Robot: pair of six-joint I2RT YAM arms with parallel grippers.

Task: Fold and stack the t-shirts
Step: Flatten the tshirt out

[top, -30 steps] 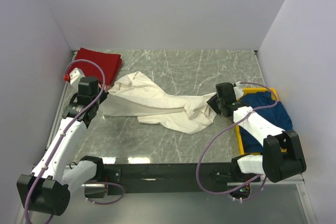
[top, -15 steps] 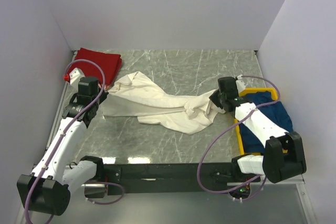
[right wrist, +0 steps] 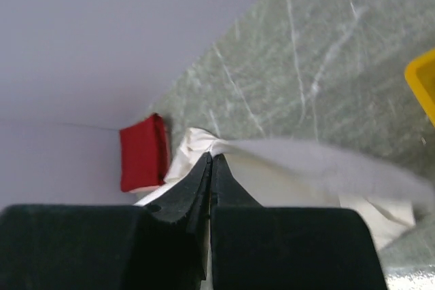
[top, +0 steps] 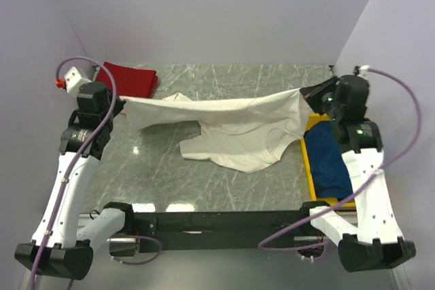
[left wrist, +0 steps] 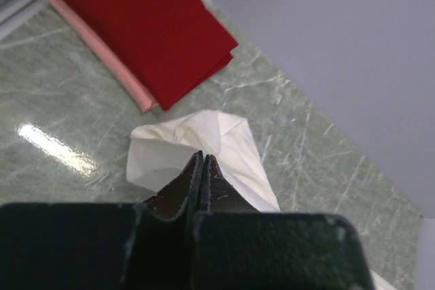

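Cream t-shirt is strung up over the middle of the table, lower half sagging onto it. Left gripper is pinched shut on one end, right gripper is clamped on the other. I can't see how much cloth is caught. Folded red shirt sits far left, pink shirt under it showing just an edge. Navy shirt in the yellow bin, right side, is partly behind my right arm.
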